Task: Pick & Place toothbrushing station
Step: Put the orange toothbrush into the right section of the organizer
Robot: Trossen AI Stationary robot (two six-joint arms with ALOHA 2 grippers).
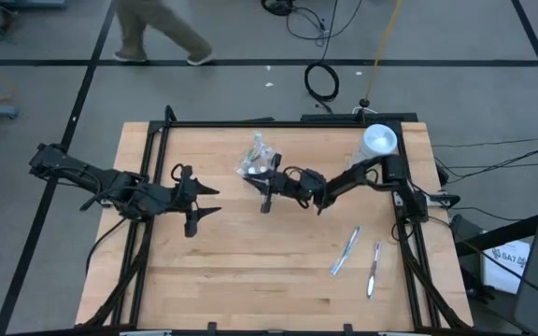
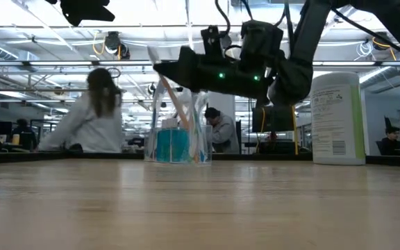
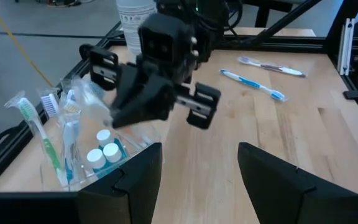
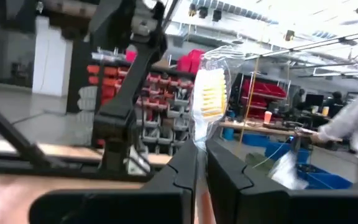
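- Table (image 1: 250, 280): light wood, black frame.
- Clear cup (image 1: 257, 159) stands upright toward the far middle of the table; in the low view the cup (image 2: 179, 132) holds teal tubes (image 2: 172, 146) and several brushes standing on end.
- Left wrist view: the cup (image 3: 79, 143) shows white caps of the tubes (image 3: 104, 152) and a green-and-white brush (image 3: 39, 137) leaning at its side.
- Right gripper (image 1: 267, 191) is just beside the cup, on its near side, raised above the table in the low view (image 2: 169, 69).
- Right gripper's fingers (image 4: 185, 168) are clenched on a wrapped brush (image 4: 209, 99); yellow-white bristle head stands up just past the fingertips, inside clear wrapping.
- Left gripper (image 1: 208, 201) hovers left of the cup, well apart from it, pointing toward the right arm; fingers (image 3: 135, 174) part open, nothing between them.
- Two loose brushes lie on the near right of the table: one blue-white (image 1: 346, 250), one beside it (image 1: 373, 268), apart from each other.
- White canister (image 1: 378, 142) stands at the far right corner; upright in the low view (image 2: 337, 118).
- A person (image 2: 92, 114) sits in the room behind the table.
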